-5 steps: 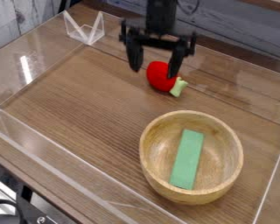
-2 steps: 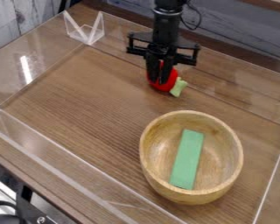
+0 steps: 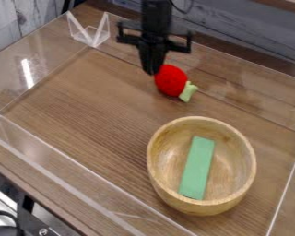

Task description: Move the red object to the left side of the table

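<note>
The red object (image 3: 172, 79), a small ball with a pale green stub (image 3: 188, 90), lies on the wooden table (image 3: 88, 101) right of the middle at the back. My gripper (image 3: 150, 67) points straight down just to the upper left of it, its dark fingers pressed together with nothing between them. The fingertips stand close by the ball's left edge; whether they touch it I cannot tell. The ball rests on the tabletop, not lifted.
A wooden bowl (image 3: 159, 150) holding a flat green block (image 3: 199, 167) stands at the front right. Low clear acrylic walls (image 3: 27, 69) edge the table, and a clear angled stand (image 3: 88, 29) sits at the back left corner.
The gripper came down open over the red object, shut, and then shifted left and slightly up without it. The red object has stayed where it was.
</note>
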